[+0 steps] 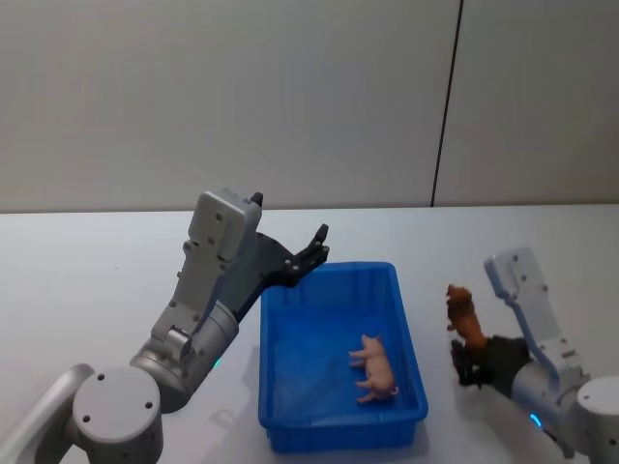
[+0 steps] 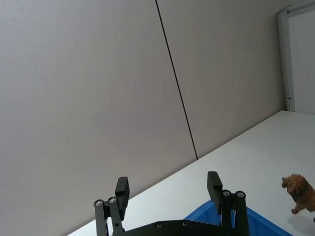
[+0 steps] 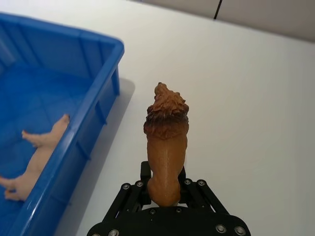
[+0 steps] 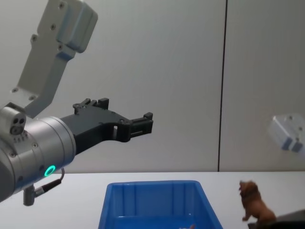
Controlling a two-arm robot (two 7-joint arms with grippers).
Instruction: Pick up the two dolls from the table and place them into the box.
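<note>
Right gripper [image 3: 165,191] beside box [image 3: 59,51], jaws clamping brown doll [image 3: 167,142] upright.

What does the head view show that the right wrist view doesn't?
Head view adds the left gripper, raised open near the box's far left corner, and the whole box. Right wrist view adds a close look at the right gripper's fingers clamping the brown doll's hind end. Both share the pink doll lying inside the box and the brown doll held beside it.
</note>
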